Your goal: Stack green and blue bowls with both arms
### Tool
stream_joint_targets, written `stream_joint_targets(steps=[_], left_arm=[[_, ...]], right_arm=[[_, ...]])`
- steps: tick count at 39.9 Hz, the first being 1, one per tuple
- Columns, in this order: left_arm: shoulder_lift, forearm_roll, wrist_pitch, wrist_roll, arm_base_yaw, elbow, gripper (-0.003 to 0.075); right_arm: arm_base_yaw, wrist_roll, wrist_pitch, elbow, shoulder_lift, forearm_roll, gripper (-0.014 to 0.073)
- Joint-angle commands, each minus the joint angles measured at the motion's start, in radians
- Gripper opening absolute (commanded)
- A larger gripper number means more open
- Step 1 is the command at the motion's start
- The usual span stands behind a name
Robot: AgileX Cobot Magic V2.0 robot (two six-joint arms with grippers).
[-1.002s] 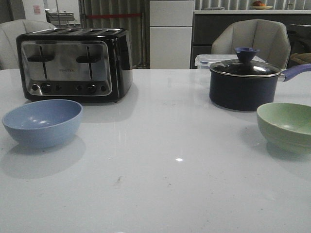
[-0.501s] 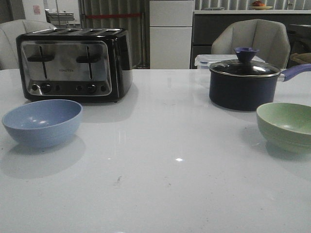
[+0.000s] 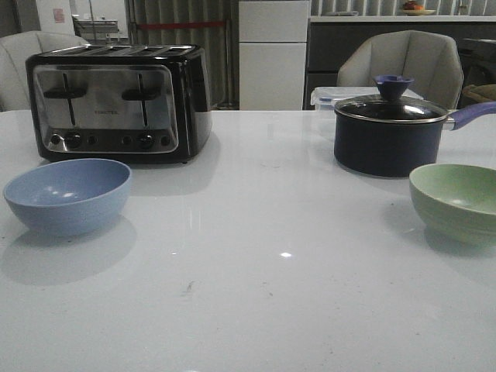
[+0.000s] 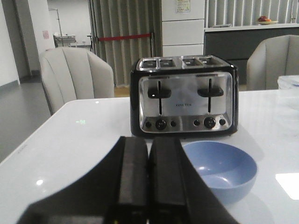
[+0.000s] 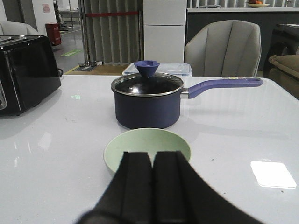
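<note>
The blue bowl (image 3: 68,194) sits upright and empty on the white table at the left, in front of the toaster. It also shows in the left wrist view (image 4: 223,168). The green bowl (image 3: 459,201) sits upright and empty at the right edge, in front of the saucepan, and shows in the right wrist view (image 5: 146,145). My left gripper (image 4: 148,142) is shut and empty, short of the blue bowl. My right gripper (image 5: 153,156) is shut and empty, just short of the green bowl's near rim. Neither gripper shows in the front view.
A black and chrome toaster (image 3: 118,101) stands at the back left. A dark navy saucepan (image 3: 391,130) with a glass lid and a long handle stands at the back right. Grey chairs (image 3: 401,62) stand behind the table.
</note>
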Motion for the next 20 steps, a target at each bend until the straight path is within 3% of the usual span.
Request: stream_joint_targets(steps=[1,10,20], left_arm=[[-0.021,-0.034,-0.105,-0.003,-0.010,-0.035,0.0098],[-0.016,-0.052,0.005,-0.003,-0.010,-0.241,0.0098],[0.070,-0.045,0.265,-0.003,-0.010,-0.500,0.0098]], right_arm=[[-0.002,-0.002,-0.087,-0.067,-0.019,-0.002,0.0058],[-0.002,-0.002,0.062,-0.285,-0.008,-0.008,0.0058],[-0.002,-0.002,0.254,-0.554,0.189,-0.008,0.0058]])
